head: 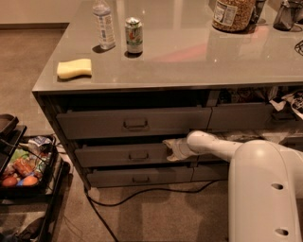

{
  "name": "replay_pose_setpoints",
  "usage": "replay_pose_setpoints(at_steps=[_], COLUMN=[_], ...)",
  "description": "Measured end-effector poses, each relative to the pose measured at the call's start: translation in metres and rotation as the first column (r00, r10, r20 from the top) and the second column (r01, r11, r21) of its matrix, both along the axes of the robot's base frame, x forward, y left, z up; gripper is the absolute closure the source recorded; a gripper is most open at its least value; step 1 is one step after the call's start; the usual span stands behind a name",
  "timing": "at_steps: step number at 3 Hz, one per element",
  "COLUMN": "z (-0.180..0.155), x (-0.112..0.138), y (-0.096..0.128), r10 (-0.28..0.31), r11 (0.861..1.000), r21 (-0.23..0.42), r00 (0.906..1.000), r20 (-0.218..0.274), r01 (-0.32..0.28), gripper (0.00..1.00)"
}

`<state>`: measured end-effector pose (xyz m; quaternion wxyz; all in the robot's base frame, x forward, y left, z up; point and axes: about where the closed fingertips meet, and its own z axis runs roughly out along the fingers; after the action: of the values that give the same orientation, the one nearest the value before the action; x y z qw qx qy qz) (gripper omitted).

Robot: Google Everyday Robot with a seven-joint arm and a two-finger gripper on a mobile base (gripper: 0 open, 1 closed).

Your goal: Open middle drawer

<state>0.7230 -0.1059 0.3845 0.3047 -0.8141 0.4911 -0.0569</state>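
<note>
Although the claw [173,148] is at the middle drawer [113,156], it sits at the right-hand end of the front, near the top edge, and not at the handle [138,155]. The handle lies just beside it toward the picture's left. The claw is shut; whether it is clamped on the edge, I cannot tell. The front's long axis runs level, left to right, and the arm [213,145] comes in along it from the right. In my judgement the pull must go outward, square to that axis and away from the table [189,56]. A pull from this end could skew the drawer on its runners.

The drawer lies between the top drawer [94,124] and the bottom drawer [109,178]. A dark gap shows above its front, and nothing of its inside can be seen. On the table stand a bottle [104,23], a can [134,35], a sponge [74,68] and a jar [233,13]. A cart [47,189] on the floor at the left holds food packets and round fruit.
</note>
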Motion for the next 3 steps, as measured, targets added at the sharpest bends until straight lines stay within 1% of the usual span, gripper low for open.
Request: replay_pose_setpoints(at_steps=[1,2,3], z=[-0.0028,-0.0011,-0.0011], x=[-0.0049,-0.0041,-0.0047], y=[0.0003,-0.0002,-0.0008], r10=[0.008,0.008,0.010], r11=[1.000,1.000,1.000], r21=[0.012,0.012,0.015], r00=[0.9992,0.9992,0.9987], r20=[-0.039,-0.039,-0.050], r01=[-0.007,-0.007,-0.009], gripper=[1.00,1.00,1.00])
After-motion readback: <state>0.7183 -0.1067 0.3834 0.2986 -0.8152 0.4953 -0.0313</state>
